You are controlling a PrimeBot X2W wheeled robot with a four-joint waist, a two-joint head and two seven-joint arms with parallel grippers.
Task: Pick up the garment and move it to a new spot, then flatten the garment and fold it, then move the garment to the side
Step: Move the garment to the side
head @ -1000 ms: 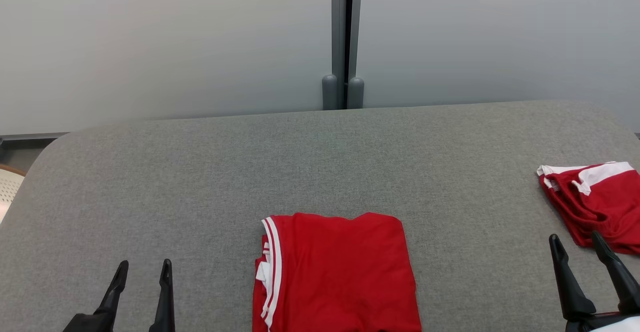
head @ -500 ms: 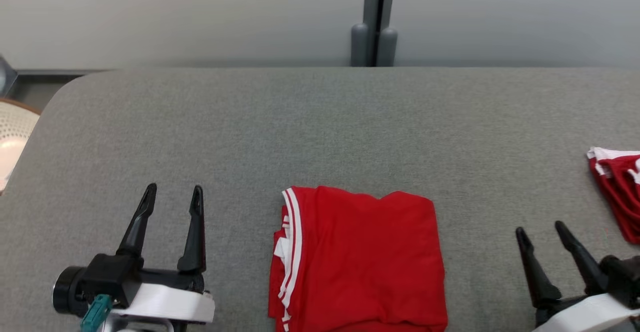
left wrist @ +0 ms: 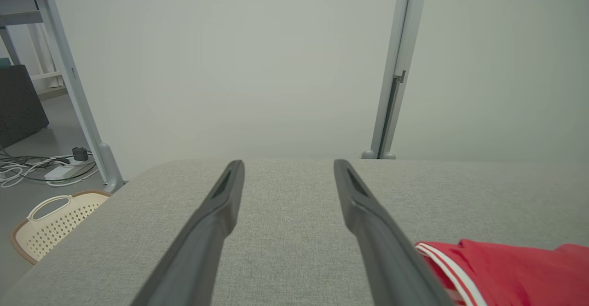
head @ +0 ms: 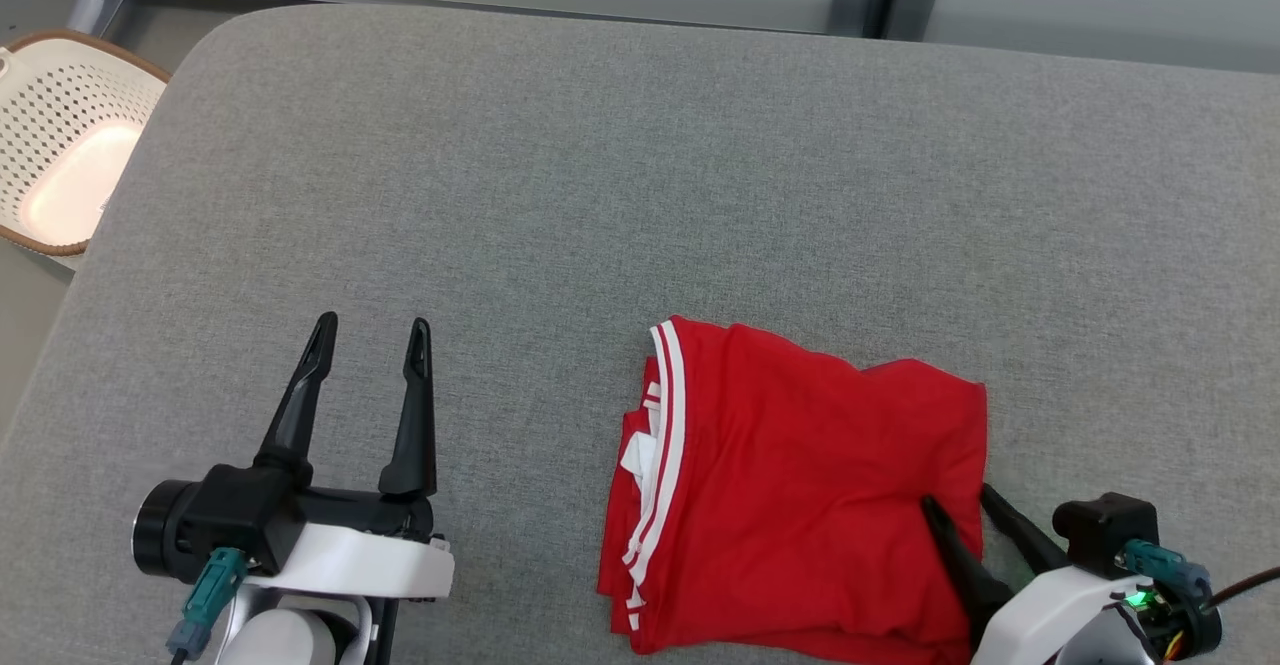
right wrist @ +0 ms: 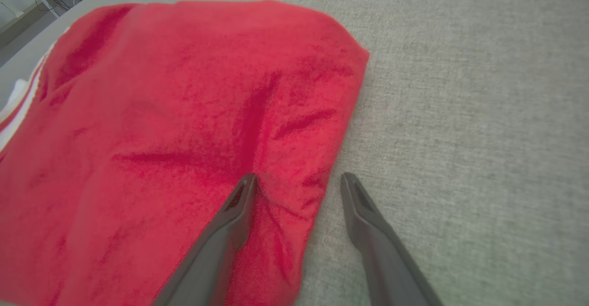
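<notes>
- Work surface: table point(head: 600, 145) covered in grey woven fabric, rounded corners, lying flat.
- Rear boundary: pale, plain wall panels point(left wrist: 230, 66), joined by an upright grey metal post point(left wrist: 393, 80) just behind the table's far edge.
- Floor point(left wrist: 46, 140): smooth grey.
- Beside the table's left corner: cream perforated basket point(head: 70, 135), brown rim, standing on the floor.
- Far left: grey frame upright point(left wrist: 69, 80); loose white cables point(left wrist: 27, 170) on the floor near its foot.
- Lighting: even, soft.
</notes>
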